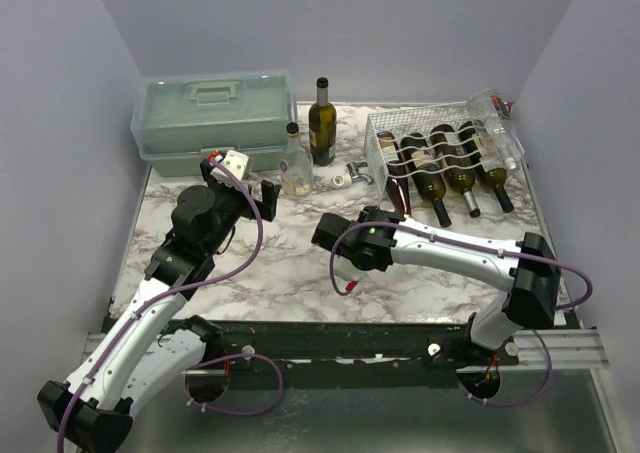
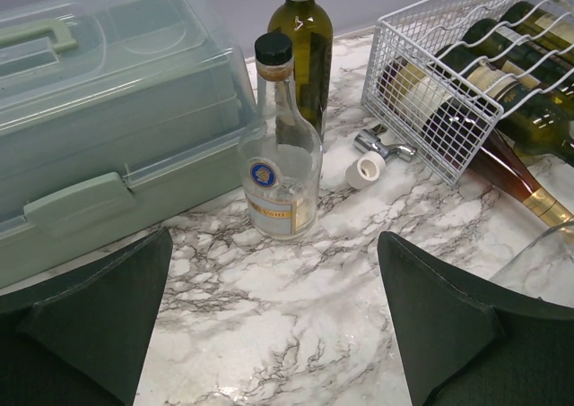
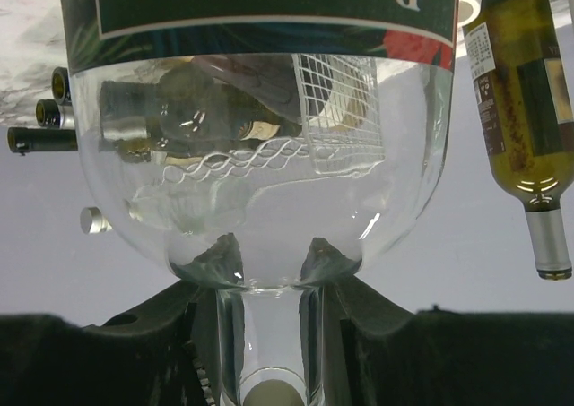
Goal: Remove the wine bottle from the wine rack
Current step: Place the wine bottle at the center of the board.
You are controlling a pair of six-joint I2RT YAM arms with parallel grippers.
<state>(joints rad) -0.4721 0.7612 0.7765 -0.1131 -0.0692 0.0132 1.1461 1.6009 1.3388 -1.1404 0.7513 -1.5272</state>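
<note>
My right gripper (image 3: 272,258) is shut on the neck of a clear wine bottle (image 3: 260,155) with a dark label. From above, this gripper (image 1: 388,216) and the bottle (image 1: 400,188) are at the front left corner of the white wire wine rack (image 1: 375,148). Whether the bottle still touches the rack I cannot tell. Several other dark bottles (image 1: 460,173) lie in the rack's cradles. My left gripper (image 1: 240,185) stands open over the marble, nothing between its fingers (image 2: 90,316), well left of the rack (image 2: 404,56).
A pale green toolbox (image 1: 215,118) fills the back left. A small clear bottle (image 2: 280,155) and an olive-green bottle (image 2: 303,38) stand beside it. A metal tap (image 2: 381,144) and white cap (image 2: 366,169) lie near the rack. A clear bottle (image 1: 495,123) lies on the rack's far right.
</note>
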